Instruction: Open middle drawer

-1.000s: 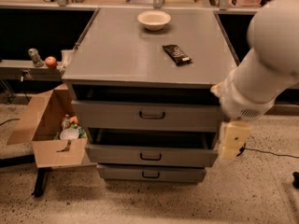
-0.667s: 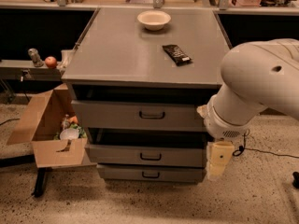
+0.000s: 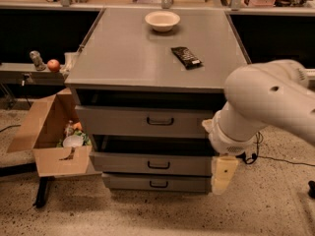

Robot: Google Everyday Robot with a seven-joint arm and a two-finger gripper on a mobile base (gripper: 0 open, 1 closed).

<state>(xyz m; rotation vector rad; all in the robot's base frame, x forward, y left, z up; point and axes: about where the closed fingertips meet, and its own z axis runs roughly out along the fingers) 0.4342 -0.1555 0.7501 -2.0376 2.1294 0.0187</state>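
Observation:
The grey metal cabinet (image 3: pixel 147 58) has three drawers stacked on its front. The middle drawer (image 3: pixel 123 162) is the second one, a flat grey front with a small dark loop handle (image 3: pixel 158 165) and a dark gap above it. My gripper (image 3: pixel 224 175) is a cream-coloured piece hanging below my big white arm (image 3: pixel 266 102). It sits at the cabinet's front right corner, level with the middle and bottom drawers and to the right of the handle, apart from it. It holds nothing that I can see.
The top drawer (image 3: pixel 118 121) and bottom drawer (image 3: pixel 128 182) have similar handles. A white bowl (image 3: pixel 162 20) and a dark packet (image 3: pixel 186 56) lie on the cabinet top. An open cardboard box (image 3: pixel 49 136) with items stands at the left. A cable (image 3: pixel 280 159) runs along the floor at the right.
My arm has swung left and lower across the cabinet's right side. The gripper has moved down and left, closer to the drawer fronts. The drawers have not moved.

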